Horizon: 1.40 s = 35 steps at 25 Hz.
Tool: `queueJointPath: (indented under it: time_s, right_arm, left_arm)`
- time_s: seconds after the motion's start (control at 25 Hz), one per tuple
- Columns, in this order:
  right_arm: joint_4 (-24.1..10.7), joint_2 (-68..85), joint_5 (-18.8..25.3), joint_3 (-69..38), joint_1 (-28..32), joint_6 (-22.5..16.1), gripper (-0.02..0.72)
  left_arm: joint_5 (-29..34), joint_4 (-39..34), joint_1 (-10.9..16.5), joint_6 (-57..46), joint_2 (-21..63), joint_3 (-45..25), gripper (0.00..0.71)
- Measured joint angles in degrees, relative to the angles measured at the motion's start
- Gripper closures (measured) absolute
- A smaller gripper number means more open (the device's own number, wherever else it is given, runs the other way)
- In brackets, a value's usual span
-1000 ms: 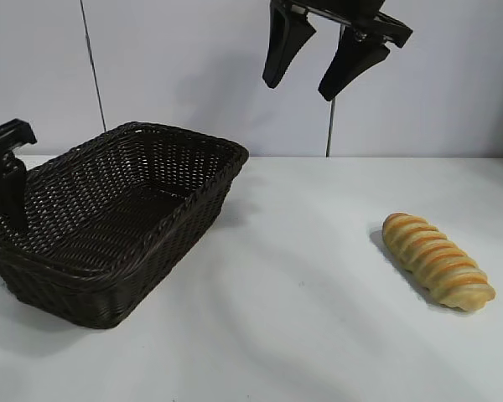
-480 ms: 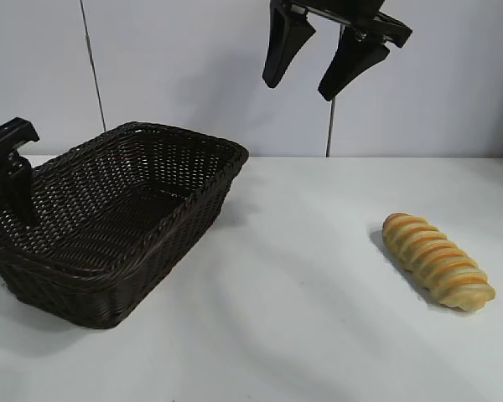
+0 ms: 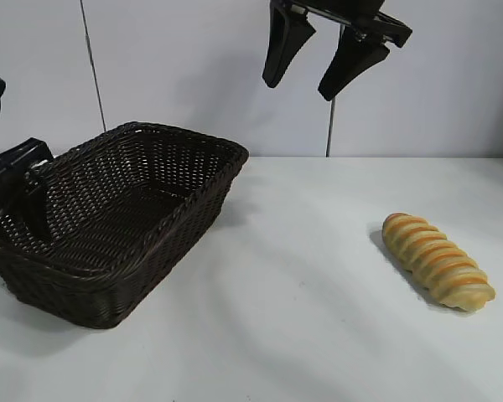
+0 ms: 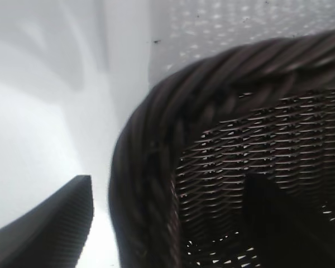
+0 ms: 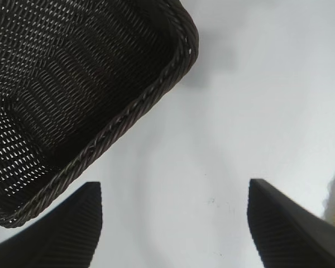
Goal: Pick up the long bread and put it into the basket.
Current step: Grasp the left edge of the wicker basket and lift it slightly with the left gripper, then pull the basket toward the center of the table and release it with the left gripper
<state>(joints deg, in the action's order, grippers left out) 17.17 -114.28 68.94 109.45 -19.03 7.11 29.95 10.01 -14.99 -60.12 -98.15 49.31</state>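
Long bread: we find the long bread (image 3: pixel 438 260) lying untouched on the white desk (image 3: pixel 302 318), well apart from every finger, and only its edge peeks into the right wrist view.

Basket: we see the dark wicker basket (image 3: pixel 117 226) empty, with nothing inside but one finger of the left gripper.

Left gripper: our left gripper (image 3: pixel 21 201) sits at the basket's near-left corner; its fingers (image 4: pixel 50 229) are spread and straddle the braided rim, one outside the wall and one inside, and we cannot say whether they press the wicker.

Right gripper: our right gripper (image 3: pixel 314 63) hangs high above the desk with its fingers (image 5: pixel 56 234) parted and nothing between them; the basket corner lies below them to one side, the bread beyond them to the other.

Progress: we judge the task barely begun. No finger is near the loaf.

Left to do: we would reach the bread, close on it, carry it across and release it into the basket.
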Motion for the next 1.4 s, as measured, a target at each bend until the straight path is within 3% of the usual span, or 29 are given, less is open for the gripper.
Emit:
queueJointPath:
  time_s: [0.44, 0.8, 1.12, 1.4]
  right_arm:
    - [0.0, 0.0, 0.0, 0.0, 0.0, 0.0, 0.177]
    - [0.0, 0.0, 0.0, 0.0, 0.0, 0.0, 0.177]
    - [0.0, 0.0, 0.0, 0.0, 0.0, 0.0, 0.177]
    - [0.0, 0.0, 0.0, 0.0, 0.0, 0.0, 0.177]
  left_arm:
    - [1.4, 0.4, 0.0, -0.4, 0.0, 0.0, 0.602]
    - [6.5, 2.8, 0.2, 3.5, 2.4, 2.8, 0.608]
    - [13.4, 3.8, 3.4, 11.8, 3.9, 7.5, 0.608]
    - [13.8, 11.7, 5.6, 27.3, 3.7, 8.0, 0.609]
